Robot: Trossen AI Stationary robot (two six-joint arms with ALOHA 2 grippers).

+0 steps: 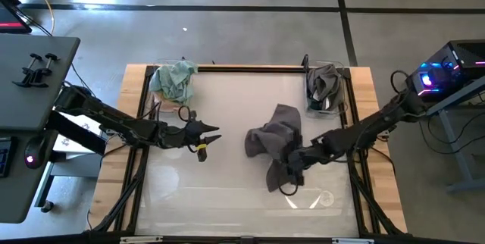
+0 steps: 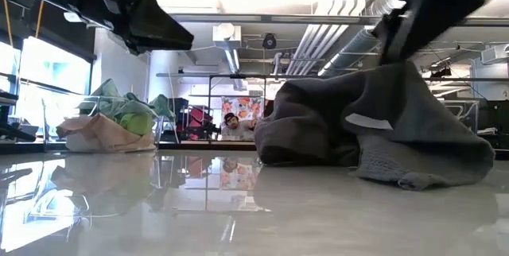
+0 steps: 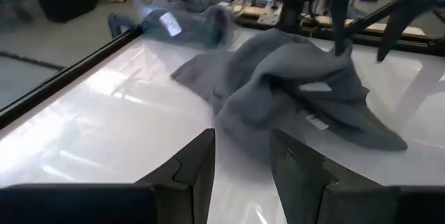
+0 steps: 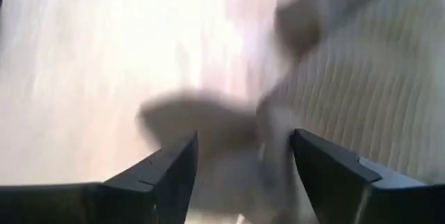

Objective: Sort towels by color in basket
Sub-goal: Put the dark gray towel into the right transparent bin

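A dark grey towel (image 1: 276,144) lies in a crumpled heap on the white table top, right of its middle; it also shows in the low view (image 2: 382,129) and the left wrist view (image 3: 292,92). My right gripper (image 1: 292,161) is open and stands over the heap's near part, its fingers pointing down on either side of a raised fold (image 3: 338,51). My left gripper (image 1: 211,134) is open and empty, above the table left of the towel, pointing toward it. Its fingers show in the left wrist view (image 3: 240,161). My right gripper's fingers (image 3: 338,33) reach down to the raised fold of the dark grey towel from above. I cannot tell whether they touch it. The right wrist view is blurred and shows only cloth between the open fingers (image 4: 243,147).
A heap of pale mint, lime green and pink towels (image 1: 174,81) sits at the table's far left corner and shows in the low view (image 2: 115,121). A clear basket (image 1: 326,89) at the far right corner holds another dark grey towel. A black frame (image 1: 144,107) rims the table.
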